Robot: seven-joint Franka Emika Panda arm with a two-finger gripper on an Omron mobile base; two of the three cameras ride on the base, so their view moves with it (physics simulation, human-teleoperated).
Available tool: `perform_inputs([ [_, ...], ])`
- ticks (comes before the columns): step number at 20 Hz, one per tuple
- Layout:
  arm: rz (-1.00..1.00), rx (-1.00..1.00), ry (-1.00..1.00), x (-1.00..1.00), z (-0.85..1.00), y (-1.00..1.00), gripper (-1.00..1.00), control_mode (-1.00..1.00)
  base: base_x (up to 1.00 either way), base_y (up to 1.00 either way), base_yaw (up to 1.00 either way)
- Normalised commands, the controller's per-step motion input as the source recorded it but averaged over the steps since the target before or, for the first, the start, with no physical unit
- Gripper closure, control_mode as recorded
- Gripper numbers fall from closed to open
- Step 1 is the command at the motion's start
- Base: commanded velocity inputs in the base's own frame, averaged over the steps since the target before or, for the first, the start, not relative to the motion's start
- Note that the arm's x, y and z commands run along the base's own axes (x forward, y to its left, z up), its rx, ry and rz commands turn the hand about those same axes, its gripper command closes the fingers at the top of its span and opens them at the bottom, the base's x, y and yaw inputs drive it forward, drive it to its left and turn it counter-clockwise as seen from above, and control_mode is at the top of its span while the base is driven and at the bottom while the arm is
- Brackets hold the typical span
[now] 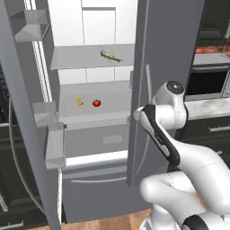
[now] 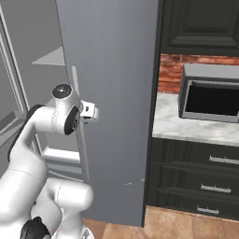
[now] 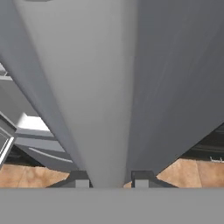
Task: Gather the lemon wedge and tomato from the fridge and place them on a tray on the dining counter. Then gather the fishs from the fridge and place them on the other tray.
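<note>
In front of me the fridge [image 1: 90, 134] stands with its left door swung open. On its upper shelf [image 1: 76, 58] a fish [image 1: 110, 56] lies toward the right. On the middle shelf [image 1: 112, 96] the lemon wedge [image 1: 79, 101] sits just left of the tomato [image 1: 96, 103], apart.

The grey steel fridge [image 1: 170, 54] stands with its left door swung open, a yellow lemon wedge [image 1: 79, 101] just beside a red tomato [image 1: 96, 103] on one shelf, and what looks like one olive fish [image 1: 110, 56] above.
</note>
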Motion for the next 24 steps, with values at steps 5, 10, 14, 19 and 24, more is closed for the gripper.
perform_inputs([
  [5, 0.00, 0.00, 0.03, -0.07, -0.01, 0.00, 1.00, -1.00, 0.00, 0.00, 0.00],
  [10, 0.00, 0.00, 0.04, -0.41, 0.00, 0.03, -1.00, -1.00, 0.00, 0.00, 0.00],
  [14, -0.01, 0.00, 0.06, -0.86, 0.04, 0.00, -1.00, -1.00, 0.00, 0.00, 0.00],
  [19, -0.04, 0.00, 0.08, -0.86, 0.00, 0.43, -1.00, -1.00, 0.00, 0.00, 0.00],
  [24, -0.09, 0.00, 0.04, -0.30, 0.04, 0.99, -1.00, -1.00, 0.00, 0.00, 0.00],
])
